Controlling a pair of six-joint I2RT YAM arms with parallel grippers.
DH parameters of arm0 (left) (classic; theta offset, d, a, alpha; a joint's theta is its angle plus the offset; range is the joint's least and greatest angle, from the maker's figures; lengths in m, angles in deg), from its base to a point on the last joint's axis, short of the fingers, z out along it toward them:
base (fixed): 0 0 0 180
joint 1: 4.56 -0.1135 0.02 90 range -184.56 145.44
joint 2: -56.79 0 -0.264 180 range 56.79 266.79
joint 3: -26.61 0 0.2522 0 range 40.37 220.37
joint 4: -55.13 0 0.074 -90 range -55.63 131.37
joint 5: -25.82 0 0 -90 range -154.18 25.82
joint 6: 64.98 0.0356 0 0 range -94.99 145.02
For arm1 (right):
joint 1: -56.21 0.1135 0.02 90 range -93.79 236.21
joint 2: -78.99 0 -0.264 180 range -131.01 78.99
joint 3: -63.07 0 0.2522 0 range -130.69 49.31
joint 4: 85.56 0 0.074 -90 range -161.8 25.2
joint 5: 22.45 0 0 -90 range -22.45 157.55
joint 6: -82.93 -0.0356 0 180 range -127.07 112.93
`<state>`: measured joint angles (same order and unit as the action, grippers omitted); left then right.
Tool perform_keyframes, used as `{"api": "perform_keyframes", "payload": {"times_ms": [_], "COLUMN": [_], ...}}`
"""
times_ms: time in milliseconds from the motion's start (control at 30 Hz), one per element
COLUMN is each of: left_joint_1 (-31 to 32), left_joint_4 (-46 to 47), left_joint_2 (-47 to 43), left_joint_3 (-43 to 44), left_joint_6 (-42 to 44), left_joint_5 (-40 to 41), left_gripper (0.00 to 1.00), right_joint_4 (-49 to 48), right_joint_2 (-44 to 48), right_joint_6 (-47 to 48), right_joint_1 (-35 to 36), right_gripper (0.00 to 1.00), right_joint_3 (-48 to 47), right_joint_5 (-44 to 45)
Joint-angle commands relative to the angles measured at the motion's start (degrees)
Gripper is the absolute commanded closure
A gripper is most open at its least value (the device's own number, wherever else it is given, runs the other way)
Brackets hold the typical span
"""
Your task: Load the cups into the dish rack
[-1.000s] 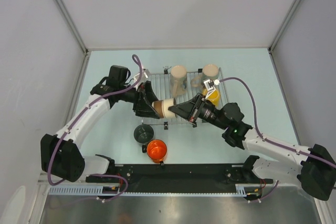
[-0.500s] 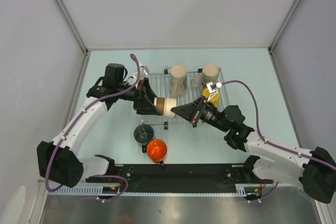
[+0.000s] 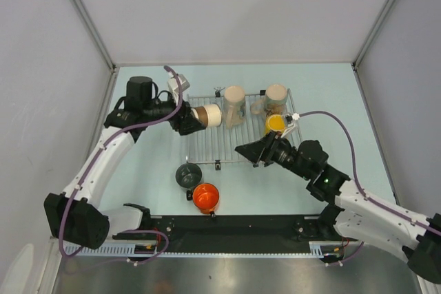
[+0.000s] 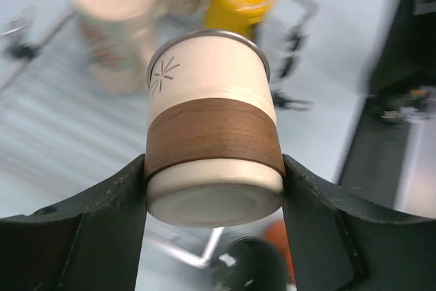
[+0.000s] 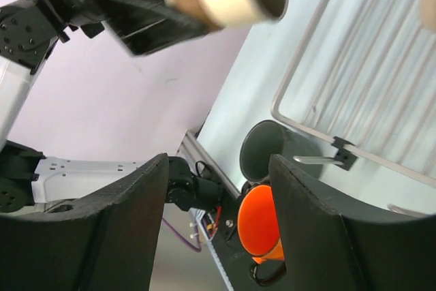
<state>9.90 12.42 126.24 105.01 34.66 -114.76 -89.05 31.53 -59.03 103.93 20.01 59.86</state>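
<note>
Three cups are already on the dish rack (image 3: 222, 144). Two beige cups (image 3: 234, 105) (image 3: 276, 96) sit along its far edge, and a yellow cup (image 3: 275, 124) is just in front of the right-hand one. They may be standing mouth-down, but the overhead view is too soft to be sure.

A fourth cup, cream with a brown band (image 4: 211, 100), is in the left gripper (image 4: 214, 175). The fingers clamp it from both sides across the band, and it lies on its side in the air above the rack's far left corner, beside the nearer beige cup. It has not been set down yet.

The right gripper (image 5: 218, 161) hangs over the rack's near edge. Its jaws are spread wide with nothing between them.

Two cups are left on the table (image 3: 151, 170), off the rack's near left corner. A dark cup (image 3: 188, 174) sits just outside the wire, and an orange cup (image 3: 204, 197) is close behind it, farther from the rack. That puts the job at about half done, with one placement under way and two pickups to go.

The table is a smooth, pale blue-green sheet. Plain grey panels (image 3: 227, 12) close it in on the rack's far, left and right sides. A black rail (image 3: 234, 226) runs along the side of the table nearest the arm bases.
</note>
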Motion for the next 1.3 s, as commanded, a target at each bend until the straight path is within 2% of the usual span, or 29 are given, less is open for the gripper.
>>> {"api": "perform_keyframes", "payload": {"times_ms": [0,167,333,533,733,1033,1133,1167,1267], "left_joint_1": [2.59,6.63,8.48,8.74,9.01,9.71,9.89,9.97,10.24], "left_joint_4": [-1.72,-5.23,-13.92,-20.52,-26.07,-28.09,-28.27,-28.18,-28.18], "left_joint_2": [7.16,17.54,31.68,39.79,44.98,45.07,45.95,46.39,47.71], "left_joint_3": [7.15,15.94,30.42,40.89,43.73,38.98,39.33,39.42,40.38], "left_joint_6": [7.82,12.75,16.89,18.04,20.05,22.96,23.22,23.13,22.61], "left_joint_5": [24.63,40.36,46.36,48.39,47.69,46.46,46.11,46.37,46.11], "left_gripper": [0.99,0.99,0.99,0.99,0.99,0.99,0.89,0.74,0.56], "right_joint_4": [12.50,19.17,21.47,21.91,22.35,22.18,21.65,21.74,21.48], "right_joint_2": [9.12,17.39,18.98,19.16,19.51,18.99,18.90,18.98,19.07], "right_joint_6": [5.46,7.67,8.90,9.42,10.04,10.22,9.95,9.95,9.95], "right_joint_1": [-0.26,-0.26,-0.26,-0.26,-0.35,-0.35,-0.44,-0.44,-0.44], "right_gripper": [0.34,0.34,0.34,0.34,0.34,0.35,0.35,0.36,0.36], "right_joint_3": [-3.74,-4.19,-3.84,-3.75,-3.92,-3.84,-3.57,-3.57,-3.31], "right_joint_5": [7.59,12.60,13.48,13.22,13.22,13.40,12.87,12.87,12.60]}}
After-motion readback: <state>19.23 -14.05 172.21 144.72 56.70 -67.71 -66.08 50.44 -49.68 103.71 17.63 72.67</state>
